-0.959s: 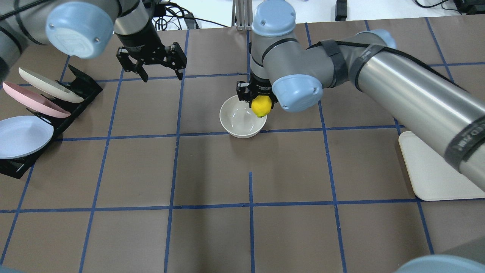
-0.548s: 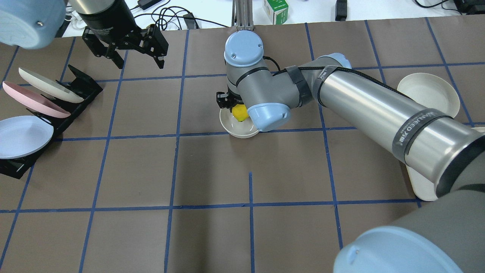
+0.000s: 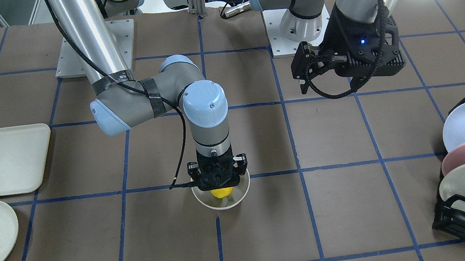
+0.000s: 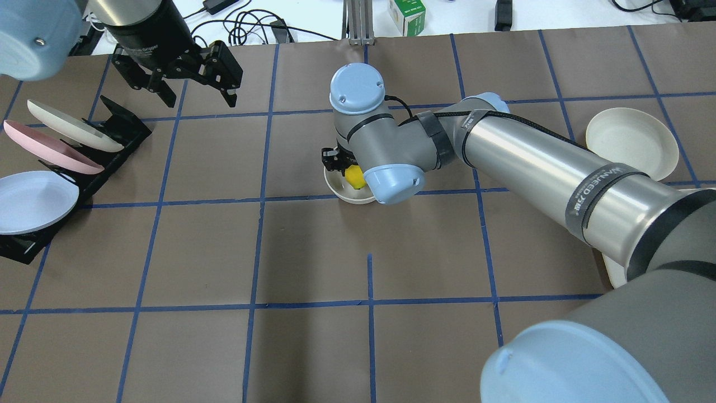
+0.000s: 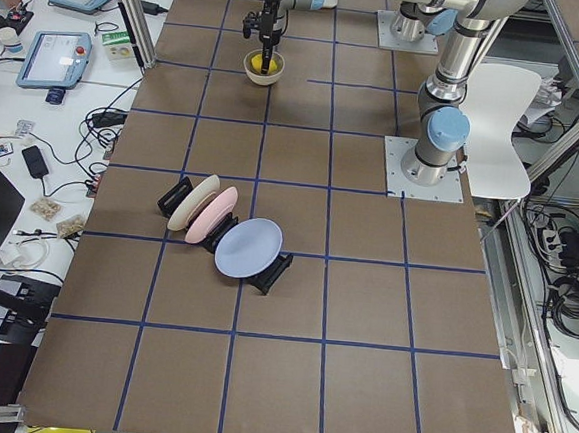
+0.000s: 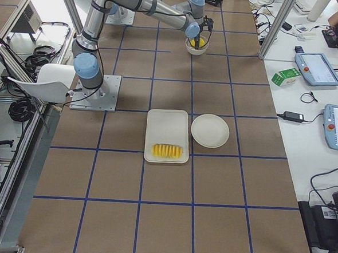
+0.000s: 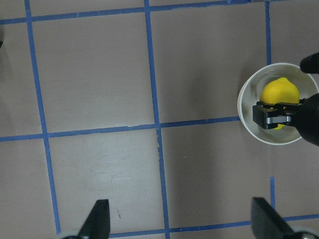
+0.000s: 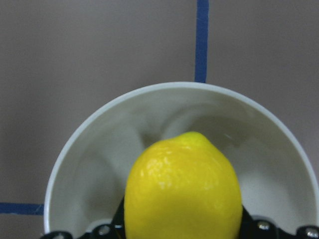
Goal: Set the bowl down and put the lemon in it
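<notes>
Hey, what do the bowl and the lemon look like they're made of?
The bowl looks like glazed ceramic or hard plastic, off-white and smooth; soft highlights on its inner wall say glossy. Which of the two, I cannot tell. The lemon has bright yellow, finely dimpled skin with a dull sheen; real fruit or a replica, the look leaves open.

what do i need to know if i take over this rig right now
Right gripper: fingers shut on the lemon, down inside the bowl.
Left gripper: open, empty, hovering over the table on the left, well away from the bowl.
Done: bowl stands upright mid-table; lemon is inside its rim.
Left: open the right fingers and lift that arm out. Cannot tell whether the lemon touches the bowl's bottom.
</notes>
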`<state>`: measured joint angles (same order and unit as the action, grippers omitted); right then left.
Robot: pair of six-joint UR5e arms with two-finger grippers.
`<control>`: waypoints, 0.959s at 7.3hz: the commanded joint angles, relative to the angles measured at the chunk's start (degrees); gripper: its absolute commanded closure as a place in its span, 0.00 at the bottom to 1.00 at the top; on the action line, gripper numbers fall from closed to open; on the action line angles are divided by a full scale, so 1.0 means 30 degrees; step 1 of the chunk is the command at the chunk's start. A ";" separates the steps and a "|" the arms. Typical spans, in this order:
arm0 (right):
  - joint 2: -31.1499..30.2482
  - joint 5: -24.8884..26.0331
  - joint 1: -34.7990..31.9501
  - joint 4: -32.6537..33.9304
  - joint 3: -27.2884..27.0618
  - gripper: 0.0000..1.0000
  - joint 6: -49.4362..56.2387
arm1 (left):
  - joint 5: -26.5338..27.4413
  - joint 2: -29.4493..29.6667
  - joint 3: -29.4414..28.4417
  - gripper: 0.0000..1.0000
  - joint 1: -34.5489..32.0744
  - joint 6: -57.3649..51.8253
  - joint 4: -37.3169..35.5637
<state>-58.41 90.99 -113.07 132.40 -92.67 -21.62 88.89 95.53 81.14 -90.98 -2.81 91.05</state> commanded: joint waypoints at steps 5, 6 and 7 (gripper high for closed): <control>-0.7406 0.1077 0.2490 -0.7719 0.0129 0.00 0.0205 | 0.0047 0.0119 -0.1149 0.00 0.1265 0.0264 0.1697; -0.9339 0.0815 0.3867 -1.0443 0.0101 0.00 0.0583 | -0.0040 0.0089 -0.1031 0.00 0.1265 0.0235 0.1759; -1.0606 0.0493 0.5157 -1.2704 0.0129 0.00 0.1660 | 0.0017 0.0147 -0.1001 0.00 0.1236 0.0235 0.1760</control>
<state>-84.12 93.57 -102.73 103.90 -92.36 -19.63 88.89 95.87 77.96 -87.23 -2.07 96.10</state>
